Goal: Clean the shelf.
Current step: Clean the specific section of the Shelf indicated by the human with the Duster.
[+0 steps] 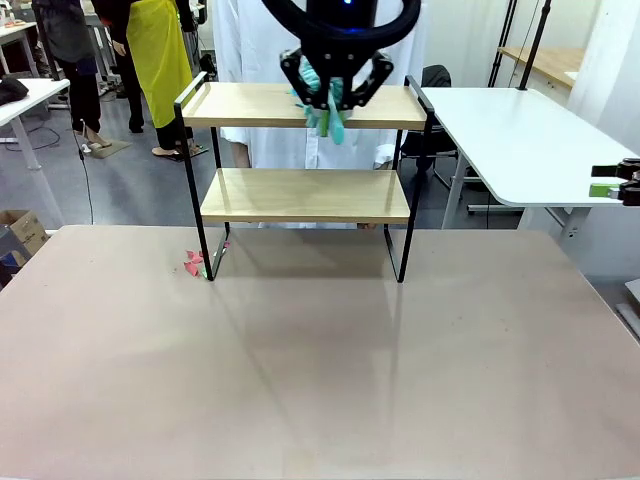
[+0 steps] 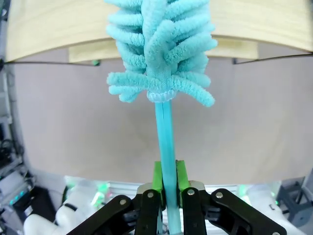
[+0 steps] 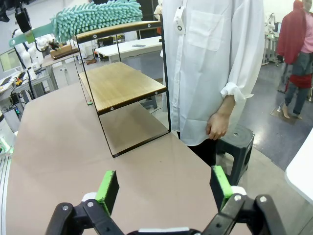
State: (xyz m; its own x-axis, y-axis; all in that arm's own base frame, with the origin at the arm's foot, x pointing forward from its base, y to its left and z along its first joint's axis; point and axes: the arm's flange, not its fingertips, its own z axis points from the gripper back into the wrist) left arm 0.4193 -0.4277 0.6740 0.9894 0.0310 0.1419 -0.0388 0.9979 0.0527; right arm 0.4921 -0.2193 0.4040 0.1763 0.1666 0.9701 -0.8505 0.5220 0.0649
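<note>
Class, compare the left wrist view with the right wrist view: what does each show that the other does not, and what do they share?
Left wrist view: the left gripper shut on the duster's thin handle, seen close up.
Right wrist view: the right gripper open, a person in a white shirt standing beside the shelf, and its lower board.
Shared: the teal duster head at the shelf's top board, and the table.

Research lab, white worktable [image 1: 520, 140], black tripod stands [image 1: 535, 45], person [image 3: 210, 63] in white lab coat
</note>
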